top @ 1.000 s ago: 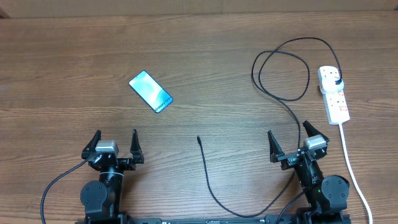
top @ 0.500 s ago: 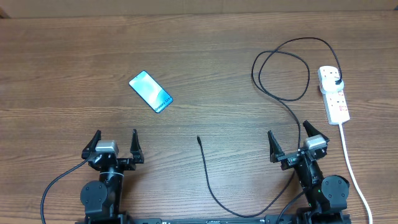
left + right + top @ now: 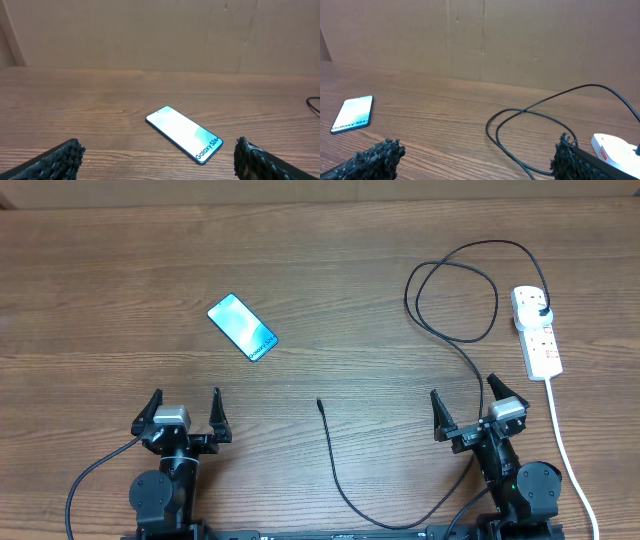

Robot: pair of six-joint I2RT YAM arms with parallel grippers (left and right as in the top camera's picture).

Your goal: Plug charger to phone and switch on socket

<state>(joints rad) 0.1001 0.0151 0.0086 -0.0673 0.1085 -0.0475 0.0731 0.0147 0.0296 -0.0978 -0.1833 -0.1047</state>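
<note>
The phone (image 3: 241,327) lies flat on the wooden table at the left, its cyan screen lit; it also shows as the phone (image 3: 184,134) and the phone (image 3: 352,114). The charger (image 3: 452,290) is a thin black cable looping at the right, its black plug seated in the socket (image 3: 537,332), a white power strip at the far right. The cable's free connector tip (image 3: 319,403) rests mid-table. My left gripper (image 3: 184,406) stands open near the front edge, below the phone. My right gripper (image 3: 464,398) stands open beside the cable, left of the socket. Neither holds anything.
The socket's thick white lead (image 3: 567,450) runs down the right edge past my right arm. A cardboard wall (image 3: 160,35) stands behind the table. The charger cable (image 3: 530,130) loops in front of my right gripper.
</note>
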